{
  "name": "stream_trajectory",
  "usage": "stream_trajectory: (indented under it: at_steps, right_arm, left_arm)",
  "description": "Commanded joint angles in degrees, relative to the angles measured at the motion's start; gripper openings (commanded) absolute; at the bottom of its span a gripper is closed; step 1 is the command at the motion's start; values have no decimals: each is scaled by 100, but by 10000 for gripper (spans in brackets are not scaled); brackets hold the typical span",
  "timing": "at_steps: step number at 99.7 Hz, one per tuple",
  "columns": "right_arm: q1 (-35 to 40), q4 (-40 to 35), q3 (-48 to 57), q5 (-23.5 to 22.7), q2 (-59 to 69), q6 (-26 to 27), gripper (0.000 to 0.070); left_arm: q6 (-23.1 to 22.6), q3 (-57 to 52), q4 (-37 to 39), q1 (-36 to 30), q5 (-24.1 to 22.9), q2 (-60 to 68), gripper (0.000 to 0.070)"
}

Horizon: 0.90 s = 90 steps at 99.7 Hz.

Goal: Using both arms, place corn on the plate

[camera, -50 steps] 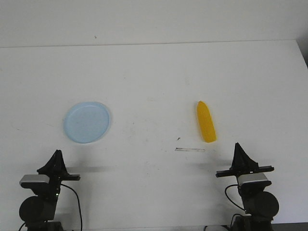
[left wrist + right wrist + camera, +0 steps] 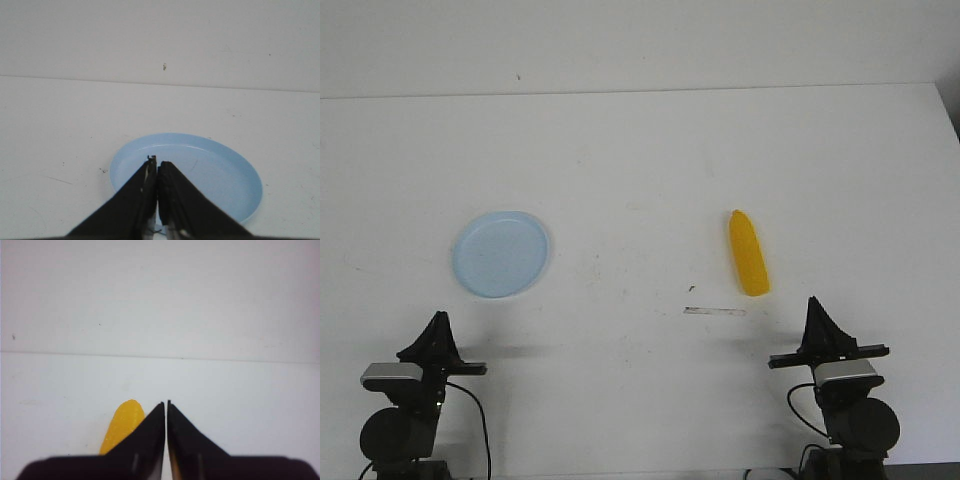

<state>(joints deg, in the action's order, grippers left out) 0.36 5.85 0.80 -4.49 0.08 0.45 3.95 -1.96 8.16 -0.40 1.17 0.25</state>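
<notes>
The yellow corn (image 2: pixel 748 254) lies on the white table right of centre, pointed tip away from me; it also shows in the right wrist view (image 2: pixel 123 426), partly behind the fingers. The pale blue plate (image 2: pixel 501 253) lies empty at the left, and in the left wrist view (image 2: pixel 220 172) just beyond the fingers. My left gripper (image 2: pixel 439 322) is shut and empty, near the front edge below the plate; in its wrist view (image 2: pixel 157 162) the jaws are pressed together. My right gripper (image 2: pixel 813 305) is shut and empty, just front-right of the corn, and its jaws meet in its wrist view (image 2: pixel 166 403).
A short thin grey mark (image 2: pixel 715 311) lies on the table just in front of the corn. The table's far edge (image 2: pixel 640 92) meets a white wall. The arm bases with silver camera units (image 2: pixel 390 376) sit at the front corners.
</notes>
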Motion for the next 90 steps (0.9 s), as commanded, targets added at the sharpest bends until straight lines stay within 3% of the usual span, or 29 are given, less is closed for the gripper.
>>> stream_trajectory:
  at_steps: [1,48,90]
  right_arm:
    - [0,59,-9,0,0,81,5]
    - [0,59,-9,-2,0,81,5]
    - [0,59,-9,-2,0,81,5]
  left_arm:
    - [-170,120,90,4,-61,-7,1]
    - [-131,-560,87,2,-81,190,1]
    - [-136,-1856,90,2,-79,1875,1]
